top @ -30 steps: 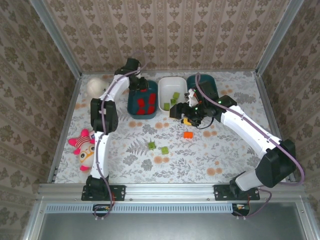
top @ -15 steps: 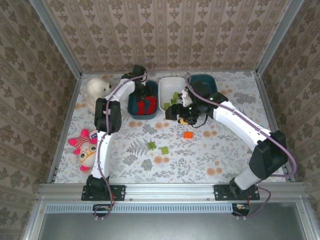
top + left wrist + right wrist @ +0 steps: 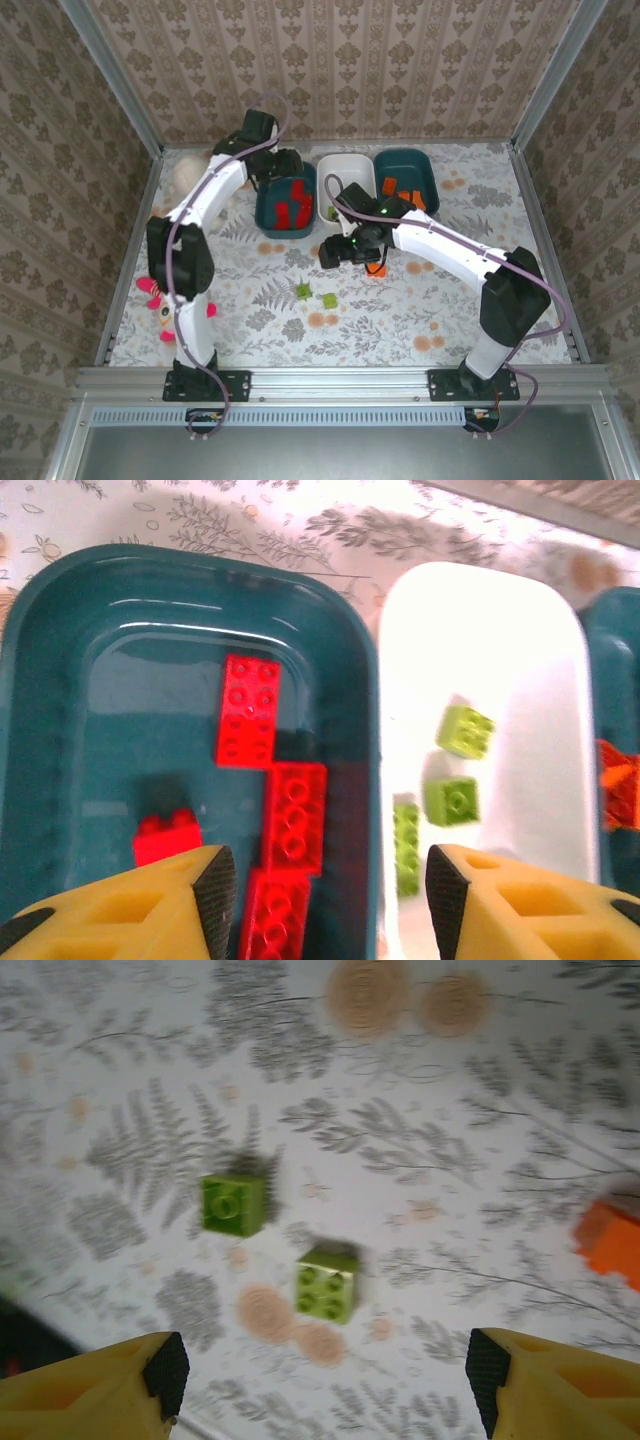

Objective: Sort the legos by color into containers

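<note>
While the left gripper (image 3: 328, 885) hangs over the left teal tub (image 3: 60, 730), its jaws stand partway apart with nothing between them, and the yellow fingers (image 3: 130, 915) sit low in the left wrist view. Straight below and just ahead of it are four red legos (image 3: 247, 710) on the tub floor: three run in a staggered line, each touching the next, and one sits apart to the left. Right beside that tub is the white tub (image 3: 520, 640), which holds three green legos (image 3: 452, 800), none under the gripper. Past that is the right teal tub (image 3: 412, 165) with orange legos (image 3: 397, 190) inside. The right gripper (image 3: 325, 1385) is spread wide and empty, high over bare table (image 3: 480, 1110) in front of the tubs. Two loose green legos (image 3: 328, 1280) lie ahead of it within the span of its fingers, near each other but not touching. A loose orange lego (image 3: 612, 1240) sits at the right edge of the right wrist view, outside the fingers. In the top view this gripper is just left of that orange lego, and the green pair lies nearer the arm bases. A white plush (image 3: 185, 172) sits in the far left corner. A pink plush (image 3: 160, 300) lies at the left edge, partly behind the left arm.
</note>
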You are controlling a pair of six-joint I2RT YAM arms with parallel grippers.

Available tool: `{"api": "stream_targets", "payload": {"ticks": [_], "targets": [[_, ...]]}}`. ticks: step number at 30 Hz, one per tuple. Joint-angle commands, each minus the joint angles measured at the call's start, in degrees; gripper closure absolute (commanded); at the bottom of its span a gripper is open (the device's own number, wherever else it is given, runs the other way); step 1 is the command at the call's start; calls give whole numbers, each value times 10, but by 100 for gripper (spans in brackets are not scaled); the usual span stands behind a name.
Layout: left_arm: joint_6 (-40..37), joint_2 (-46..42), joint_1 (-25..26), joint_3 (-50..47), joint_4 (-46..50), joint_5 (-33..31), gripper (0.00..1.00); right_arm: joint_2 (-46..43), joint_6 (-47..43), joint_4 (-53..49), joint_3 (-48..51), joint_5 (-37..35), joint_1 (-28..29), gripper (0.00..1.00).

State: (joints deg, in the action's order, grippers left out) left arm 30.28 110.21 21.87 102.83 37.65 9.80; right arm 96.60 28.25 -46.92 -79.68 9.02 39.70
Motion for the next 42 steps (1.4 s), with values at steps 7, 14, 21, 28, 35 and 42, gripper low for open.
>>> {"api": "stream_targets", "payload": {"ticks": [7, 14, 21, 28, 35, 42], "targets": [[33, -269, 86, -300, -45, -27, 39, 16, 5, -80, 45, -145, -50, 5], [84, -440, 141, -473, -62, -49, 38, 74, 49, -47, 44, -92, -87, 2], [99, -525, 151, -524, -34, -68, 37, 126, 93, -17, 44, -69, -91, 13], [101, -525, 154, -522, -34, -64, 38, 152, 107, -38, 31, -80, -92, 34], [86, -495, 161, -519, -50, -48, 38, 105, 100, -32, 27, -107, -92, 62], [80, -456, 173, -528, -107, -16, 38, 65, 34, -84, -96, -162, -151, 66]]}}
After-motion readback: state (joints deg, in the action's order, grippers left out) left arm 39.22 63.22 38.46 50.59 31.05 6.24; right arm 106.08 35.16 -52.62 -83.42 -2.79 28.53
